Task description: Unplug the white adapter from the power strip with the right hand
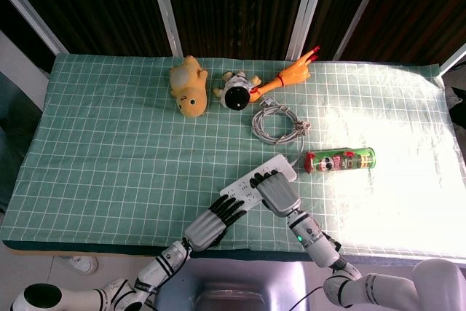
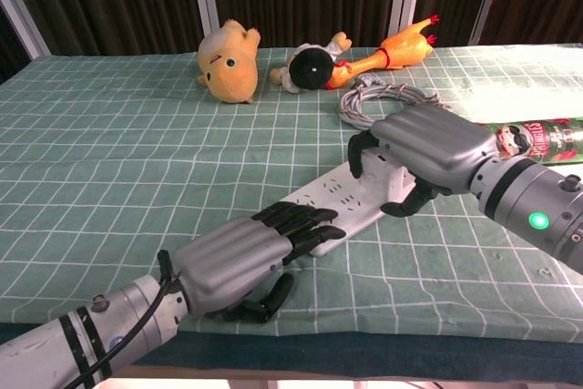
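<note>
A white power strip lies slantwise near the table's front edge. The white adapter sits at its far right end. My right hand grips the adapter, fingers curled over its far side and thumb on the near side. In the head view the hand hides the adapter. My left hand lies palm down with its fingers pressing on the strip's near left end.
A coiled grey cable runs from the strip. A green can lies on its side to the right. A yellow plush, a cow plush and a rubber chicken sit at the back.
</note>
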Controlling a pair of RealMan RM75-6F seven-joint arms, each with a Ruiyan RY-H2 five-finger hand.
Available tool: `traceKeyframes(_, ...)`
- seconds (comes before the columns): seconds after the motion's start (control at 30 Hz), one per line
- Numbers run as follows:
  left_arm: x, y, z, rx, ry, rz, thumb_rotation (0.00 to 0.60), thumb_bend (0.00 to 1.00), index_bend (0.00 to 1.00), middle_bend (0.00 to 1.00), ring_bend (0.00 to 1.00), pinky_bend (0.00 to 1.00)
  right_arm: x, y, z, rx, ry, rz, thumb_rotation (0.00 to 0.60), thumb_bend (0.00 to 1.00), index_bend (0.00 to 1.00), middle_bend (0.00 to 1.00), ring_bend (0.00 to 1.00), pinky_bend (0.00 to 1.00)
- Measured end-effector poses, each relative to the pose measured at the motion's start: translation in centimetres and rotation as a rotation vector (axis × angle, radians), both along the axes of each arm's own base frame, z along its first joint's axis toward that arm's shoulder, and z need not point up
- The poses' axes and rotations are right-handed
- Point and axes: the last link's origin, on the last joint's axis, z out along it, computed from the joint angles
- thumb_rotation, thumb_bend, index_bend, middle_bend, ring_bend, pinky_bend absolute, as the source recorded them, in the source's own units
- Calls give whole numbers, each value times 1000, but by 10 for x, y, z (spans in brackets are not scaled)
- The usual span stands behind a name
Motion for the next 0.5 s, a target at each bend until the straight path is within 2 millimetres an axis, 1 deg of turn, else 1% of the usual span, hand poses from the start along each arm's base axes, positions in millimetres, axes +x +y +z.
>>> traceKeyframes(0.2,-1,0,0,3,3,-3,595,745,0,0,0,8,-3,2,2,-3,-36,10,600,410,889,649,628,669)
traceKeyframes(0.3,-2,-3,0,-1,5,-5,595,746,0,0,0,8,-4,3,4,2,-44,4,600,410,890,649,629,669)
traceKeyframes(0.4,-3,-7,-1,-3,6,-9,596,744,0,0,0,8,-4,2,8,-3,-49,0,600,410,889,648,628,669)
traceKeyframes(0.5,0,-6,-2,-1,6,-12,596,745,0,0,0,8,-5,2,13,-13,-64,-1,600,410,889,649,628,669)
